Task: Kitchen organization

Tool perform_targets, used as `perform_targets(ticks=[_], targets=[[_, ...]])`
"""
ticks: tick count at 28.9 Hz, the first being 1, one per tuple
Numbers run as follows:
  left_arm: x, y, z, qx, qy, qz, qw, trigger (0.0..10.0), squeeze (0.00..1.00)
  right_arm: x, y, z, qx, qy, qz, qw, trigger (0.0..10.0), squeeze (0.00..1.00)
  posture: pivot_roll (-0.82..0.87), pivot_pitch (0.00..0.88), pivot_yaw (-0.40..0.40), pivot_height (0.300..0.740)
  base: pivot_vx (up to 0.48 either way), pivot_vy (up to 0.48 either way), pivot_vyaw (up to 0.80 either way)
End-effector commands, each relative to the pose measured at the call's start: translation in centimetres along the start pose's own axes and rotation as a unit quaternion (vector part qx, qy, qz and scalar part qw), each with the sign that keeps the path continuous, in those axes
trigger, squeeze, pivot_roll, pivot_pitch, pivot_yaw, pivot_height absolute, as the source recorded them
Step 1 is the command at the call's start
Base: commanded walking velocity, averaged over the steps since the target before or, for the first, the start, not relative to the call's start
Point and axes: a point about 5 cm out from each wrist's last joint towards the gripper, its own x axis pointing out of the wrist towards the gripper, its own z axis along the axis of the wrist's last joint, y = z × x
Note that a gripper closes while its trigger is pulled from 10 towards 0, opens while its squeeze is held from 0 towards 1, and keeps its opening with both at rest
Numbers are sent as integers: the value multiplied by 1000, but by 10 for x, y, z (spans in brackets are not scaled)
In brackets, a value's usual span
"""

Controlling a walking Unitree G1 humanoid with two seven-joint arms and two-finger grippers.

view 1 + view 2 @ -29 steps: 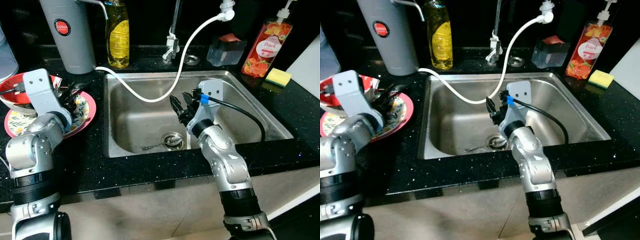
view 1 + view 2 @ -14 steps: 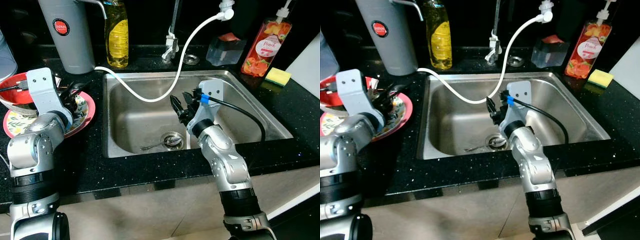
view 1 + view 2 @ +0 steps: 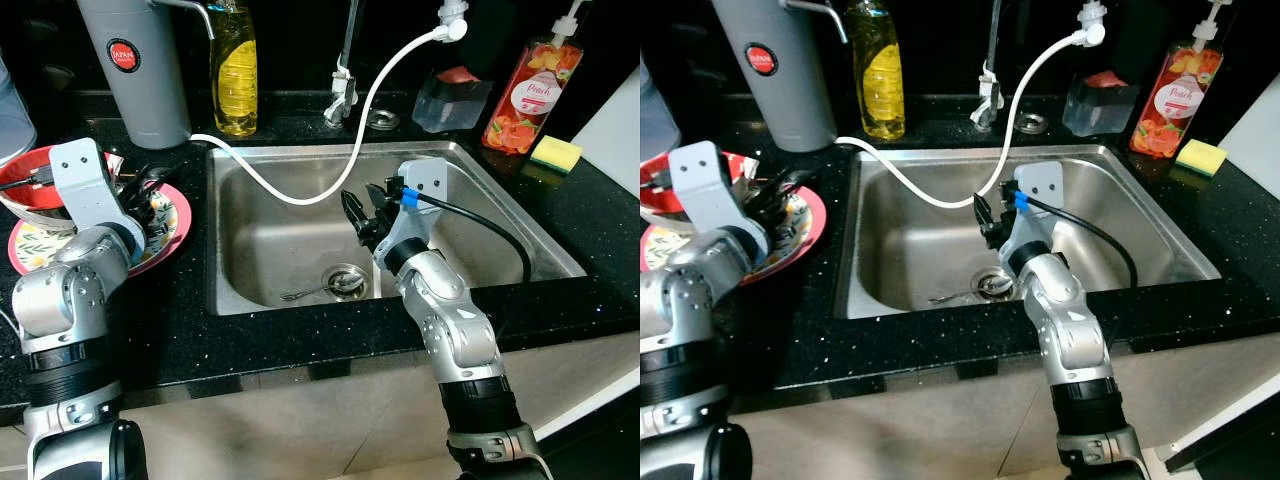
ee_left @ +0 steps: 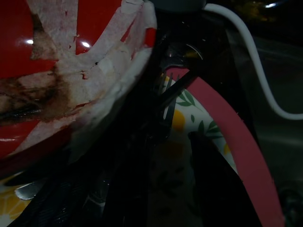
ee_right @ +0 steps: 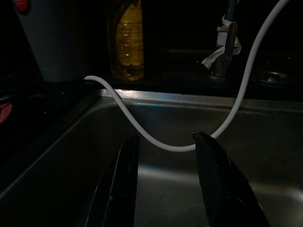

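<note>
Two silver jointed arms — black-fingered right hand point(image 3: 362, 214), blue plug, black cable.

Peach soap bottle point(image 3: 527, 92) beside yellow sponge point(image 3: 557, 153).

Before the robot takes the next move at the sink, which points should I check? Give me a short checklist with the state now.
1. Right tool open, holding nothing: ok.
2. Right tool over the sink: ok.
3. Spoon lies free by the drain: ok.
4. White hose hangs across the sink, close to the right tool: not ok.
5. Left tool at the fork on the pink-rimmed plate: ok.
6. Left tool's grip: cannot tell.
</note>
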Motion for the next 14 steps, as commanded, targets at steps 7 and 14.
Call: perform_targets(ticks=[7, 14], targets=[[1, 9, -8, 58, 15, 48, 997, 10000, 82, -2, -4, -1, 2, -2, -8, 1000, 10000, 0, 68, 0, -48, 740, 0, 0, 0], [2, 6, -12, 48, 28, 37, 998, 10000, 0, -2, -4, -1, 1, -1, -8, 1000, 10000, 0, 68, 0, -48, 740, 0, 0, 0]])
